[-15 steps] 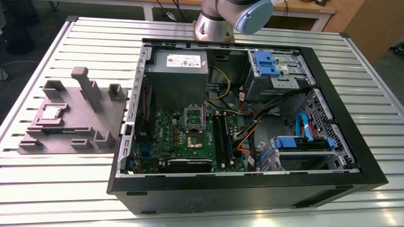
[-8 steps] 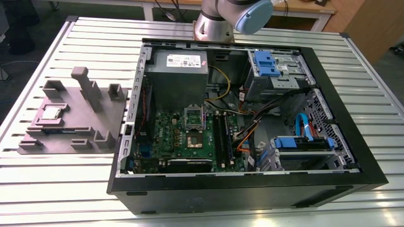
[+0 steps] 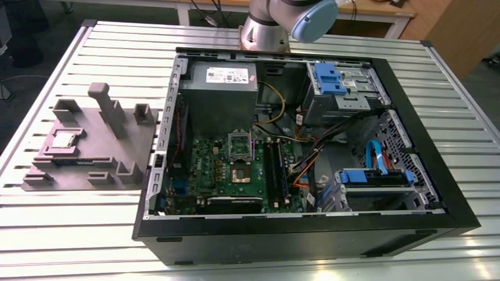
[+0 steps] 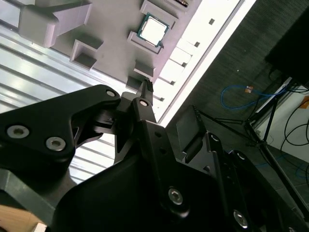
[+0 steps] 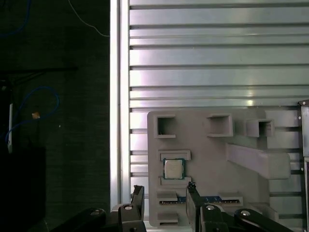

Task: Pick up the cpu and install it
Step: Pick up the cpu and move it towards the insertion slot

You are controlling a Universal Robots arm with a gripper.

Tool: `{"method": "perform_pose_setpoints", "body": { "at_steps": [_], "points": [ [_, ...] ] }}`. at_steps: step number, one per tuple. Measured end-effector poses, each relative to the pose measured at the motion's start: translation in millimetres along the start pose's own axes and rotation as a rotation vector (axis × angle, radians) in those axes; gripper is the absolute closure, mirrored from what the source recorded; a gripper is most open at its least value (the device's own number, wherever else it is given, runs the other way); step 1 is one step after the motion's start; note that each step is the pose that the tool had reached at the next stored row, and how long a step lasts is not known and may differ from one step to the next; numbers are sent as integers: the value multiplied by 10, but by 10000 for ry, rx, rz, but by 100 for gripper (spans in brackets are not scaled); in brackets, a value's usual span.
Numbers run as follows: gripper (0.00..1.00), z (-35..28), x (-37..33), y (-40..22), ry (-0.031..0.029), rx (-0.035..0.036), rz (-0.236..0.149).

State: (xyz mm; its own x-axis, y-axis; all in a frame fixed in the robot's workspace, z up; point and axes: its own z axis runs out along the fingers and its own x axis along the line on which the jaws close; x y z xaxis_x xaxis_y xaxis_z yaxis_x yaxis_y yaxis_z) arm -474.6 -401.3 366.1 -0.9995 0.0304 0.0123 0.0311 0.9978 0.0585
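Nearest the lens in the first wrist view, the gripper [image 5: 164, 186] is seen with its two black fingers [image 5: 137, 193] part open, and nothing is held between the jaws. Just ahead of the open jaws, and in line with the gap between them, the cpu [image 5: 173, 168] is seated flat, silver top up, in a square recess of a grey moulded fixture [image 5: 217, 159]. Further pockets and a raised bar of the fixture are seen beyond the chip and off to one side of the jaws. The fixture is carried on a slatted aluminium table [image 5: 217, 58], whose edge runs past the outer side of one finger, with dark floor beyond it.

In the second wrist view, the black linkage of the gripper is seen close up. One fingertip stands out ahead of it, and the cpu lies well ahead of that tip in the same recess.

In the exterior view, the cpu is seen on the fixture at the exterior view's left, beside an open computer case [image 3: 312, 234] laid on the table. A green motherboard [image 3: 205, 161] with a dark socket [image 3: 240, 174] is exposed inside the case, well apart from the chip. A section of the robot arm [image 3: 270, 26] is seen behind the case.
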Motion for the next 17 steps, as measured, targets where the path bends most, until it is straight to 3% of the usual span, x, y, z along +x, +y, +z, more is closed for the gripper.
{"method": "perform_pose_setpoints", "body": {
  "at_steps": [10,11,12,17],
  "points": [
    [52,6,0,-1,1,-11,-13],
    [52,11,0,-3,0,-13,-23],
    [45,15,-1,-3,4,-12,-50],
    [45,74,-3,-10,11,-11,-198]
  ]
}}
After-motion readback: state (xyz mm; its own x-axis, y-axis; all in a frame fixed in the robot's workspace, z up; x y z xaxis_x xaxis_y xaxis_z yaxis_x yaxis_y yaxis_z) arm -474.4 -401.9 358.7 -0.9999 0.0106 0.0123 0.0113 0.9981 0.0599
